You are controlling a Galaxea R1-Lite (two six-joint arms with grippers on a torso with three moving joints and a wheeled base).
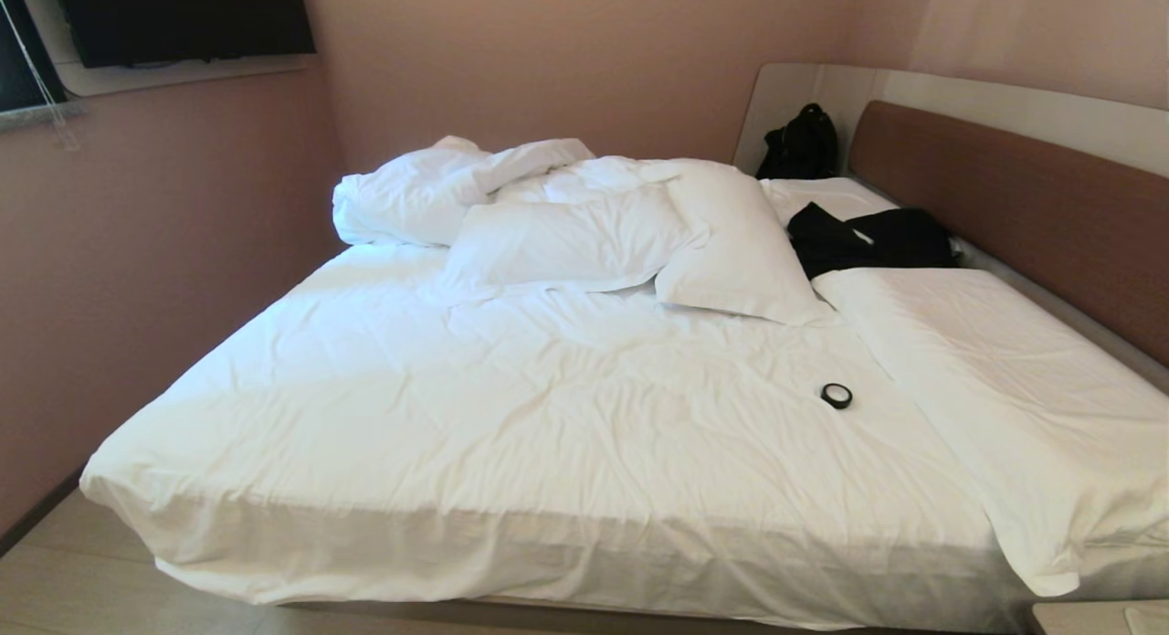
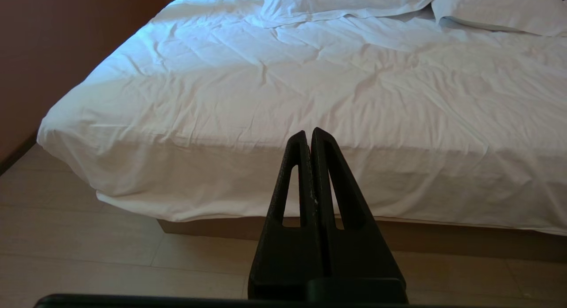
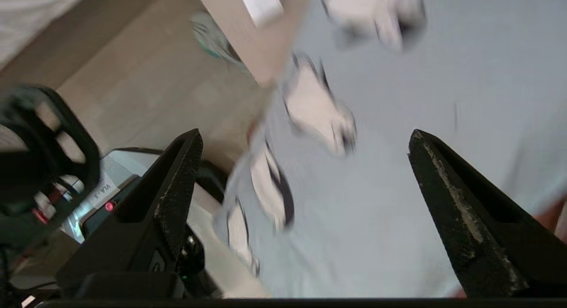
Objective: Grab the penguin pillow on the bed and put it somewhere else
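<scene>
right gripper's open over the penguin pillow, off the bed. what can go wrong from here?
1. The right gripper is open with the penguin pillow in front of it, seemingly loose. It seems to overhang the robot's base and could snag or slide to the floor.
2. The head view shows only the bed, not the pillow, so placement can't be checked there.
3. The left gripper is shut and idle near the bed edge, no backup.

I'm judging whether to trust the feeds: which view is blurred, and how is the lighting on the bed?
Right wrist view: motion-smeared; the penguin pillow shows streaked penguins between the open right end effector fingers. Head view: sharp, bed evenly lit, soft shadows. Left wrist view: sharp, dimmer at the floor.
</scene>
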